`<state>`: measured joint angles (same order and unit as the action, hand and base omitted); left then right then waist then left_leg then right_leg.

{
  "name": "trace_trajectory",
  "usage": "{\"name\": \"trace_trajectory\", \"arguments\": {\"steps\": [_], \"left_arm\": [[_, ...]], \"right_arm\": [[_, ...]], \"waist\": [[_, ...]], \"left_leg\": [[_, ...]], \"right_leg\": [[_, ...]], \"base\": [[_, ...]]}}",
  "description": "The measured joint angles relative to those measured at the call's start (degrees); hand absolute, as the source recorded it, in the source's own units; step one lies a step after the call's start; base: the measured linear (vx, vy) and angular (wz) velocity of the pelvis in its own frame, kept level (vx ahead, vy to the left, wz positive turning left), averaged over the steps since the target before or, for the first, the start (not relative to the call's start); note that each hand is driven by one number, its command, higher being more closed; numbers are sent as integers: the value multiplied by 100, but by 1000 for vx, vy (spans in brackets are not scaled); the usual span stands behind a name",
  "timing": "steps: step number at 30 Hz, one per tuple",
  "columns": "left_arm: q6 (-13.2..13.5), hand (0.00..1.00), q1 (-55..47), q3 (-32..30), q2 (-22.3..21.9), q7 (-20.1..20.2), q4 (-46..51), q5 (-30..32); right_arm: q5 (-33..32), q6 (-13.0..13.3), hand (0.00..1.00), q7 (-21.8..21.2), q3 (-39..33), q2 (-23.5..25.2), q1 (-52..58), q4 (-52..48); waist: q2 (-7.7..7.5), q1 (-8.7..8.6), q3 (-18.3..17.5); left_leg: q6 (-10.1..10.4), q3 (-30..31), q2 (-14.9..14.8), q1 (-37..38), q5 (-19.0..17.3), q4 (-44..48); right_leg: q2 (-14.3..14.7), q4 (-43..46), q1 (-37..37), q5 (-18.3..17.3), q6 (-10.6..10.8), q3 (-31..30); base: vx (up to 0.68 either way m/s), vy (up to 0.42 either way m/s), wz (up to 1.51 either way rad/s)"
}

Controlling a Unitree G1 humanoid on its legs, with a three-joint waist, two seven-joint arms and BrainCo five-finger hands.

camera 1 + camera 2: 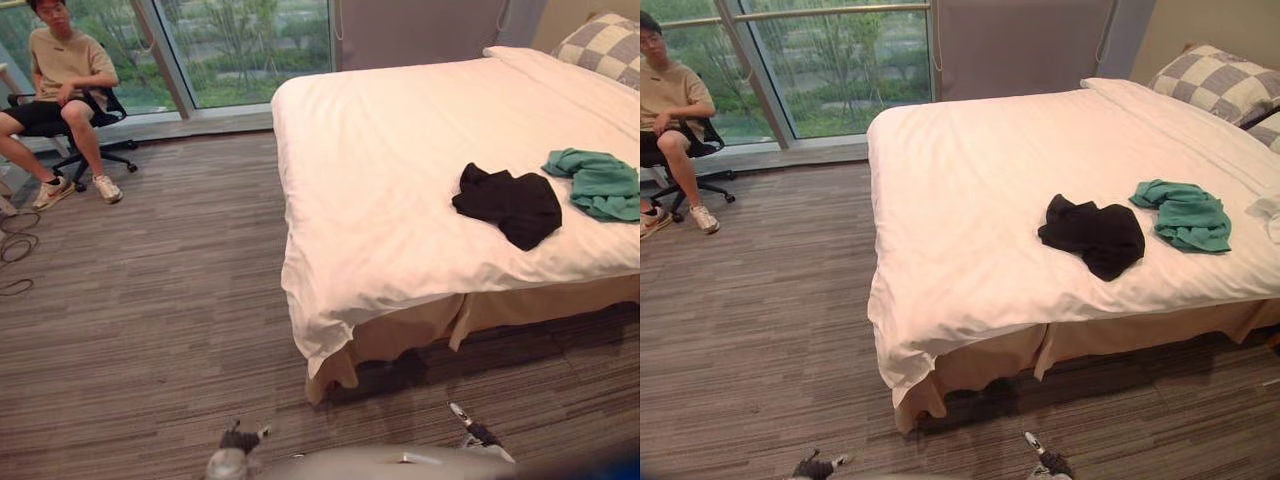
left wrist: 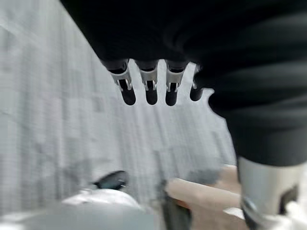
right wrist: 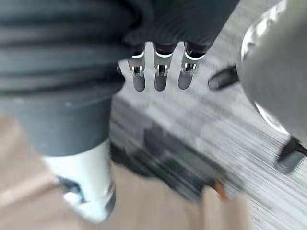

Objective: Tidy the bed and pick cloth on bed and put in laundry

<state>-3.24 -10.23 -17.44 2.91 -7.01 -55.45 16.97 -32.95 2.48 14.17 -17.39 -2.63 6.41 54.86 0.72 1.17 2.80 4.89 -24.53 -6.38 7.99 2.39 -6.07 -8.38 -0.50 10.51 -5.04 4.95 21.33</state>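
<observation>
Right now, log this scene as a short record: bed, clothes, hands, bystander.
bed: white cover, checked pillow at its far right corner
black cloth: crumpled on the cover, near the front edge
green cloth: crumpled, just right of the black cloth
left hand: fingers straight, empty, above the floor
right hand: fingers straight, empty, above the floor
person: seated on an office chair by the window

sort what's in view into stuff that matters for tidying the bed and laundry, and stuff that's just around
For the job: bed; black cloth and green cloth lying on it; left hand and right hand, both open and empty.

Just around: person seated on office chair; window.
</observation>
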Motion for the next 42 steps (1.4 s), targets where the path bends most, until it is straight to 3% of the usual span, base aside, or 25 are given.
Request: {"name": "trace_trajectory", "arguments": {"steps": [2, 5, 7, 10, 12, 14, 16, 18, 20, 22, 23, 24, 27, 30, 35, 41, 42], "left_arm": [[34, 0, 10, -71, 11, 5, 19, -8], [173, 0, 109, -32, 16, 10, 36, -111], [206, 0, 167, 341, 97, -35, 83, -342], [220, 0, 128, 753, 201, -33, 150, -502], [306, 0, -119, 960, 297, -84, 188, -521], [408, 0, -271, 1234, 428, -183, 183, -537], [512, 0, -324, 1352, 441, -282, 157, -638], [659, 0, -330, 1528, 449, -436, -4, -748], [746, 0, -286, 1532, 450, -481, -10, -754], [881, 0, 13, 1588, 545, -615, 12, -844], [901, 0, 116, 1637, 556, -645, 18, -889], [936, 0, 365, 1722, 650, -715, 30, -968], [985, 0, 728, 1723, 780, -721, 78, -1089], [1013, 0, 1067, 1697, 794, -717, 318, -1181], [1050, 0, 1340, 1757, 641, -718, 357, -1182], [1161, 0, 1880, 2093, 377, -718, 339, -1294], [1166, 0, 1881, 2119, 352, -719, 336, -1328]], "right_arm": [[304, 119, 100, 170, -327, -198, -131, -477], [768, 398, 100, 90, -474, -898, -743, -1432], [1083, 530, 100, -413, -400, -1621, -1377, -2479], [1085, 577, 100, -1129, 47, -2067, -1669, -3792], [1075, 570, 100, -1794, 523, -1946, -1789, -4877], [1069, 453, 100, -2353, 1030, -1650, -1781, -5302], [1072, 333, 100, -2681, 1401, -1423, -1786, -5308], [1170, 160, 100, -3008, 2255, -1126, -1942, -5011], [1291, 90, 100, -3026, 2893, -993, -2342, -4627], [1372, 48, 100, -2853, 3569, -799, -3356, -4109], [1424, 54, 100, -2770, 3618, -744, -3626, -3999], [1428, 97, 100, -2543, 3593, -615, -4307, -3673], [1405, 160, 100, -2229, 3546, -451, -5513, -3132], [1336, 171, 100, -2049, 3350, -429, -6564, -2594], [1097, 171, 100, -1902, 3255, -485, -7201, -1944], [997, 147, 100, -1214, 2592, -992, -7573, -1166], [992, 144, 100, -1146, 2525, -1012, -7573, -1079]], "waist": [[-18, 7, 11], [-32, -12, 13], [-62, 1, 21], [-128, -3, -27], [-239, 7, -66], [-302, 4, -97], [-300, 94, -97], [-263, 188, -62], [-279, 229, 2], [-310, 429, 354], [-334, 468, 489], [-403, 635, 851], [-561, 810, 1494], [-573, 1016, 2115], [-346, 1236, 2332], [253, 1422, 2652], [271, 1429, 2661]], "left_leg": [[-23, -1, 22, -2, -9, 1], [-46, -1, 66, -2, -12, 1], [-54, 29, 98, -37, -16, 2], [-52, 166, 126, -117, -20, 3], [-41, 211, 151, -152, -27, 10], [-42, 311, 154, -253, -23, 41], [-70, 330, 162, -304, -1, 44], [-107, 480, 169, -343, 41, 45], [-120, 651, 158, -462, 98, 45], [-105, 929, 92, -779, 201, 47], [-100, 1000, 66, -855, 219, 47], [-98, 1200, 25, -1106, 332, 47], [-126, 1531, -12, -1523, 543, 50], [-174, 1785, 10, -1934, 665, 190], [-253, 2040, 184, -2577, 719, 444], [-306, 2192, 206, -3454, 838, 612], [-312, 2183, 201, -3521, 858, 611]], "right_leg": [[-26, 1, -2, 0, 10, 12], [-82, 0, 0, 2, 32, 20], [-107, -11, -6, -3, 56, 81], [-97, -73, -18, -16, 75, 152], [-59, -106, -22, -40, 86, 153], [-24, -110, -69, -44, 83, 180], [-31, -82, -102, -42, 81, 188], [-31, -51, -67, -40, 78, 289], [-16, -44, -106, -39, 76, 396], [62, 22, -319, -71, 18, 579], [82, 79, -393, -93, -19, 638], [120, 222, -597, -124, -73, 759], [115, 533, -969, -176, -159, 981], [13, 770, -1248, -207, -198, 1099], [-145, 969, -1716, -205, -194, 1140], [-300, 1563, -2677, -331, -195, 1158], [-309, 1615, -2785, -336, -202, 1125]], "base": [[58, 21, 1], [55, 26, -2], [52, 17, 10], [60, -10, 16], [102, -19, 7], [119, -46, 19], [87, -25, 13], [55, -32, 23], [-35, -50, 36], [-109, -77, 47], [-167, -55, 52], [-147, -33, 57], [-176, -11, 54], [-86, 43, 50], [-31, 75, 27], [-98, 41, 7], [-91, 13, -10]]}}
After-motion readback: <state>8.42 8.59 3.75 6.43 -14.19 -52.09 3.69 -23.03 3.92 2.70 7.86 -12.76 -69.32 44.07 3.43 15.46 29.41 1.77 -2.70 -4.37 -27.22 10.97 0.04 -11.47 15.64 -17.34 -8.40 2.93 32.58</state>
